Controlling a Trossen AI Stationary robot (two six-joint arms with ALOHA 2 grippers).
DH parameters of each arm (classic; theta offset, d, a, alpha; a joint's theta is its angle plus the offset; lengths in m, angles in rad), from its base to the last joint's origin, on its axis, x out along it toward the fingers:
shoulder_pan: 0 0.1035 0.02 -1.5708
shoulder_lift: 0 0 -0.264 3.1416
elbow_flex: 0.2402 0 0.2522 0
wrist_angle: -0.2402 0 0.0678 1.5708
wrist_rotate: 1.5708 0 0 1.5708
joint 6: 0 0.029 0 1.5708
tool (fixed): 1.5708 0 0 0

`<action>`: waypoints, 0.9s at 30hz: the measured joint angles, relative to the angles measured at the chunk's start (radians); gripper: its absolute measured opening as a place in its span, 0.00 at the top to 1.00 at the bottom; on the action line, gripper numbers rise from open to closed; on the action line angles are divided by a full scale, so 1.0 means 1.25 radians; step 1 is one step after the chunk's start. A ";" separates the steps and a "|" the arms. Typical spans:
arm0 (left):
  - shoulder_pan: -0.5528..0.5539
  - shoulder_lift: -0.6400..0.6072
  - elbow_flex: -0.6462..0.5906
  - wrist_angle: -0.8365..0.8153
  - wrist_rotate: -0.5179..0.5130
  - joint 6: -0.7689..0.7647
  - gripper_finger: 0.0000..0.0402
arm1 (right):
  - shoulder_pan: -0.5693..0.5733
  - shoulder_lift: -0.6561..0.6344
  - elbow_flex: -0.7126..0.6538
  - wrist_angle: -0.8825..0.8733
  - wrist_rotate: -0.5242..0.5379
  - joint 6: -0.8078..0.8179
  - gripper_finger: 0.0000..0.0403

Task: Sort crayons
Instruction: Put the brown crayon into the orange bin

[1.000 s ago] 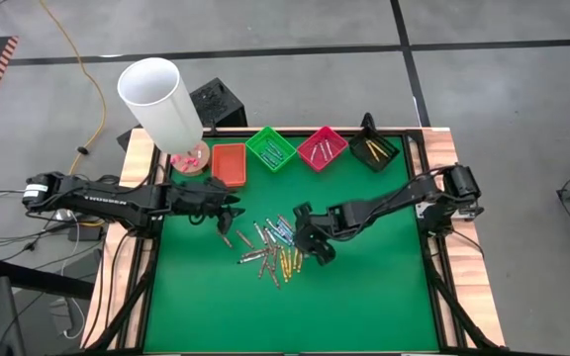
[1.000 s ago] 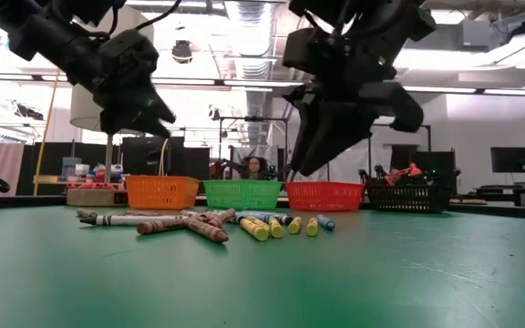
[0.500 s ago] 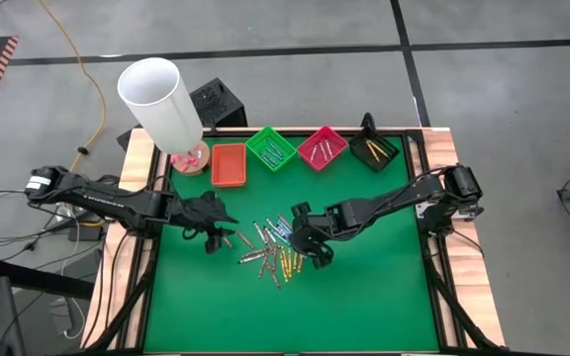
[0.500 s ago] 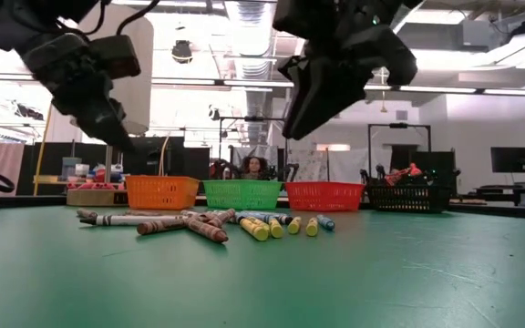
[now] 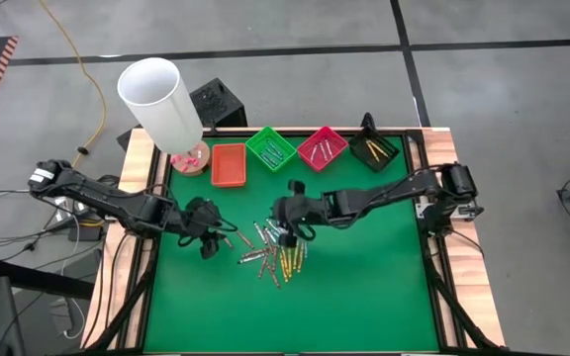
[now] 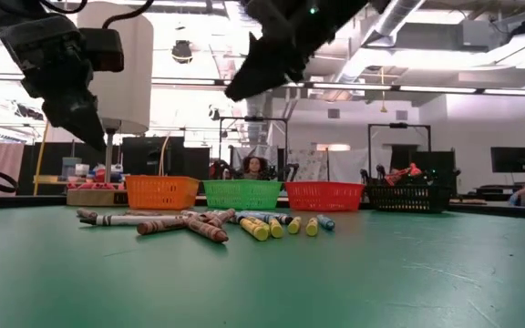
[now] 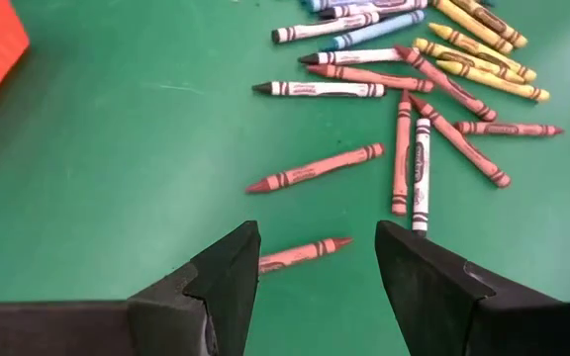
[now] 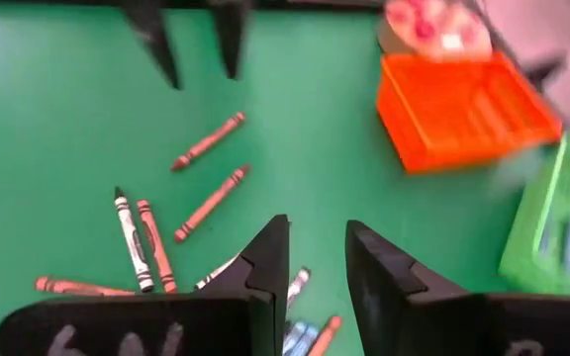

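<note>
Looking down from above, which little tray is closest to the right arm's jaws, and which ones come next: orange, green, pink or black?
From the right gripper, over the crayons:
1. Orange tray and green tray, back-left and straight back: too close to call.
2. Pink tray, back and to the right.
3. Black tray, far back-right corner.

You'll find no readable text here: the crayons [image 7: 419, 168] carry wrapper print (too small to make out), and the white lettering on the right gripper is cut off at the picture's edge.
</note>
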 joint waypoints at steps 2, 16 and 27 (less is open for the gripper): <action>-0.002 0.000 0.000 0.000 0.000 -0.007 0.52 | -0.016 0.013 0.000 -0.030 0.000 0.077 0.76; -0.002 -0.001 0.000 -0.012 0.021 -0.023 0.52 | -0.092 0.150 0.064 -0.164 -0.056 0.179 0.76; -0.002 0.000 0.000 -0.019 0.018 -0.023 0.52 | -0.112 0.198 0.102 -0.202 -0.089 0.179 0.76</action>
